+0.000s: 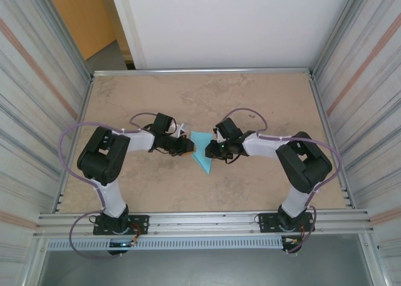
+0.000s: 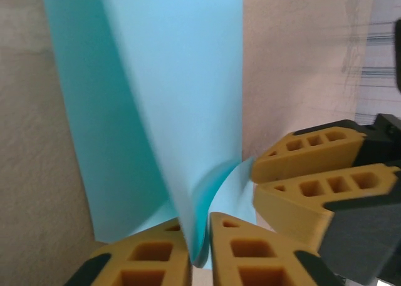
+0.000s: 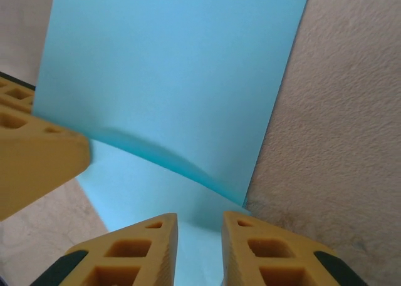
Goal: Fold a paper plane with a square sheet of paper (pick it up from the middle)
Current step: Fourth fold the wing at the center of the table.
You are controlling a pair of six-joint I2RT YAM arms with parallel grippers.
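Note:
The light-blue sheet of paper sits mid-table as a folded, pointed shape between my two grippers. My left gripper comes at it from the left. In the left wrist view the gripper is closing on a curled, doubled edge of the paper, which rises in a raised flap. My right gripper is at the paper's right side. In the right wrist view the gripper stands open with a gap, and the paper lies flat under it with one layer bowing up.
The tan table has bare room all round the paper. An aluminium rail runs along the near edge by the arm bases. Corrugated walls close in both sides, and a white panel stands at the back.

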